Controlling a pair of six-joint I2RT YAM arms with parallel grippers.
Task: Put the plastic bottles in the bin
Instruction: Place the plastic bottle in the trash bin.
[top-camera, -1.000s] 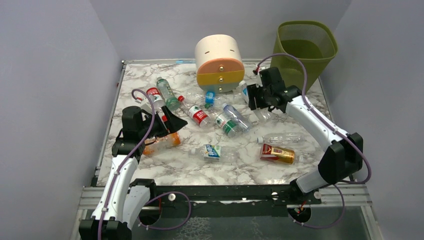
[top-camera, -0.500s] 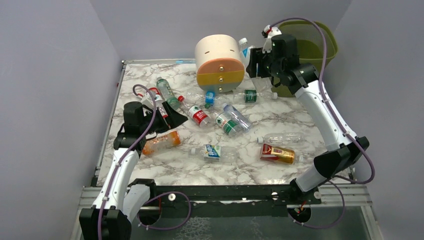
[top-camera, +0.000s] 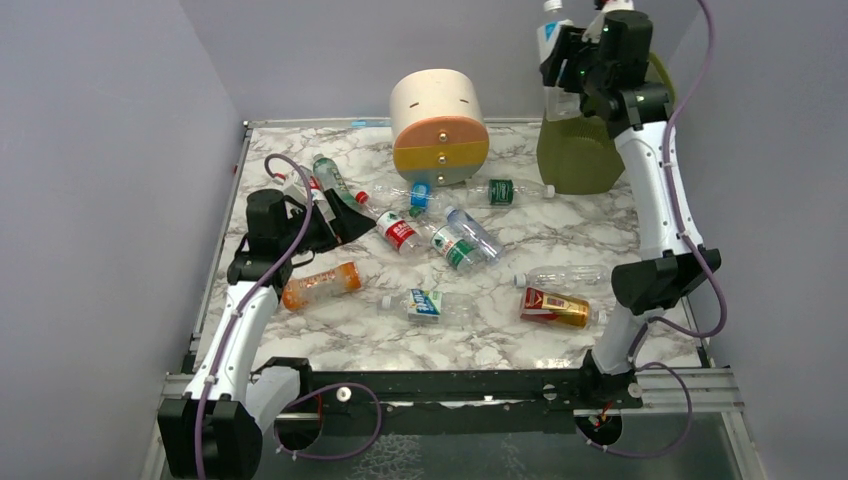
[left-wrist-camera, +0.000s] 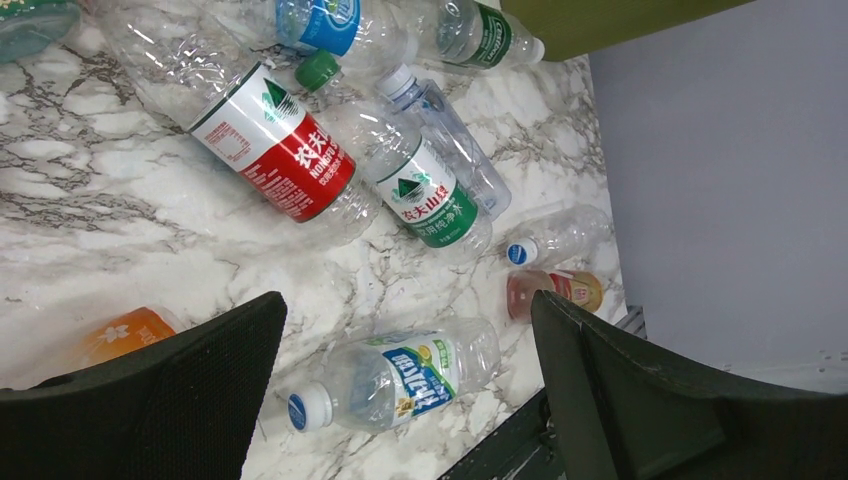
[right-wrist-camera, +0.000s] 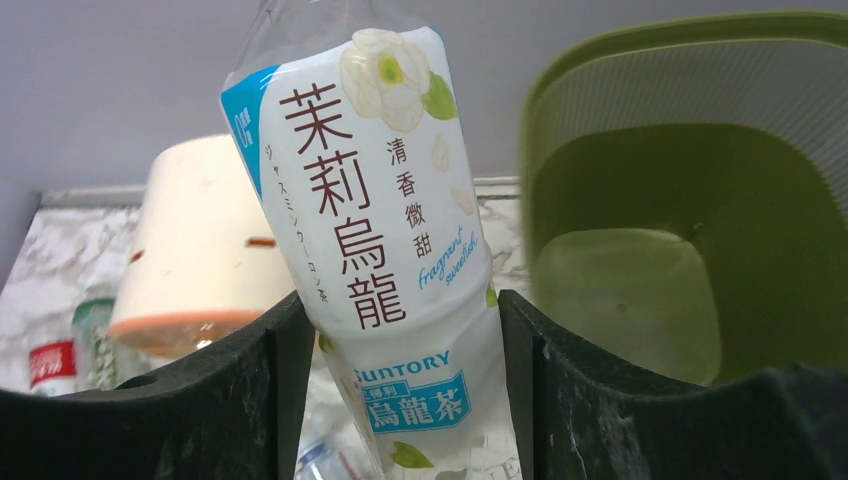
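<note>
Marble table (top-camera: 490, 335) still littered as my right claw (right-wrist-camera: 400, 310) climbs to the bin (right-wrist-camera: 690, 90)
Near, my left claw (left-wrist-camera: 405, 310) gapes wide by a red-labelled bottle (left-wrist-camera: 275, 150); far back, the right, just risen, grips the white-labelled bottle (right-wrist-camera: 370, 220) beside the rim, not yet over the mouth.

Scattered plastic bottles (left-wrist-camera: 275, 150) on marble table (left-wrist-camera: 100, 220)

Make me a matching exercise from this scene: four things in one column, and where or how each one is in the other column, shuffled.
1. white-label bottle
2. orange-drink bottle
3. bin
4. left hand

A. open and empty
B. lying on the marble table
C. gripped by the right hand
D. upright, far right

Pairs: 1-C, 2-B, 3-D, 4-A
</note>
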